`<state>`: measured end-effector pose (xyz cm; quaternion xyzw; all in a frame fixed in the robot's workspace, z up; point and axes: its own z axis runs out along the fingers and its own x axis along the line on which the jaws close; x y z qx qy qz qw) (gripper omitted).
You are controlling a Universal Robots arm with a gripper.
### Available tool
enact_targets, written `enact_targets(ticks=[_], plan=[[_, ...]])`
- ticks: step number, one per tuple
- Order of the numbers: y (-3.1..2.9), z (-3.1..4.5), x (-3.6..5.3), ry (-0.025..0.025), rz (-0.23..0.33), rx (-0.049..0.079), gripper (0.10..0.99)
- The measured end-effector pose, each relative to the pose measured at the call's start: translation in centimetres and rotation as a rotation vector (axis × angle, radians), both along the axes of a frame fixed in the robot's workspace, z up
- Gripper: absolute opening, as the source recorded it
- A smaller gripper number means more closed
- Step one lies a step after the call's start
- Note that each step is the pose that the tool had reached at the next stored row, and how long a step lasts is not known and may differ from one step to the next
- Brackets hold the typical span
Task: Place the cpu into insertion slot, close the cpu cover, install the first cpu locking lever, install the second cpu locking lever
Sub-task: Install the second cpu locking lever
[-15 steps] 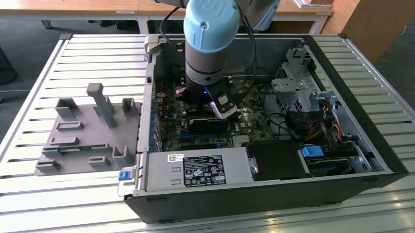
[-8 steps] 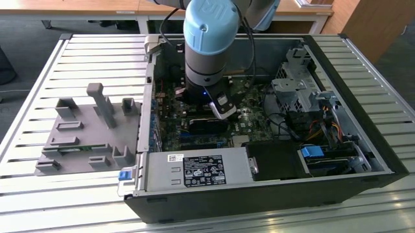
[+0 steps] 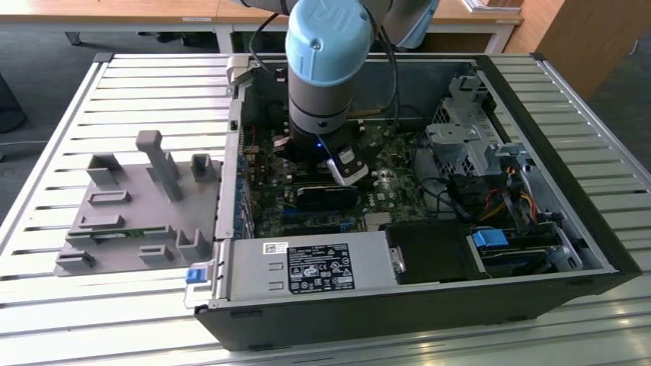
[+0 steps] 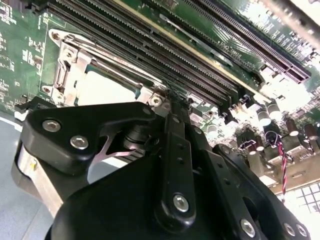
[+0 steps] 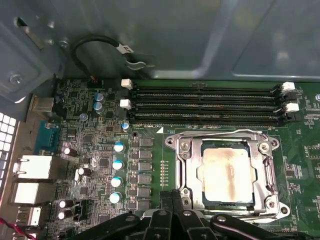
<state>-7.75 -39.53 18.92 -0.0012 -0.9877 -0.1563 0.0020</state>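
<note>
Jaws: clenched together on nothing; in the first wrist view the 2 black fingers meet in a narrow seam with no gap between them.
Gripper: in both wrist views the gripper sits just at the edge of the socket, its tips near the frame's rim; whether they touch it cannot be told.
Cpu: in the first wrist view the cpu lies flat in the socket, silver top up with a pale brownish smear, its edges square to the socket.
Cpu cover: the cpu cover lies closed, framing the chip through its window; a thin wire lever runs along the side nearest the memory slots.
Long axis: the 4 slots run parallel to that edge of the socket.
Second wrist view: the cover and a bright patch of the chip show at a slant beyond the black linkage.
Exterior view: the arm reaches straight down into the open computer case, the gripper over the green board; a grey fixture lies on the slatted table, at the exterior view's left of the case.
</note>
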Motion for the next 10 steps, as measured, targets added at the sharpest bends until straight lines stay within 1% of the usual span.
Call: enact_targets(ticks=[3, 5, 10], plan=[[0.01, 0.03, -0.03, -0.0001, 0.000, 0.001, 0.106], [0.01, 0.24, -0.05, -0.0001, 0.000, 0.002, 0.106], [0.01, 1.53, -0.06, -0.0001, 0.000, 0.001, 0.106]])
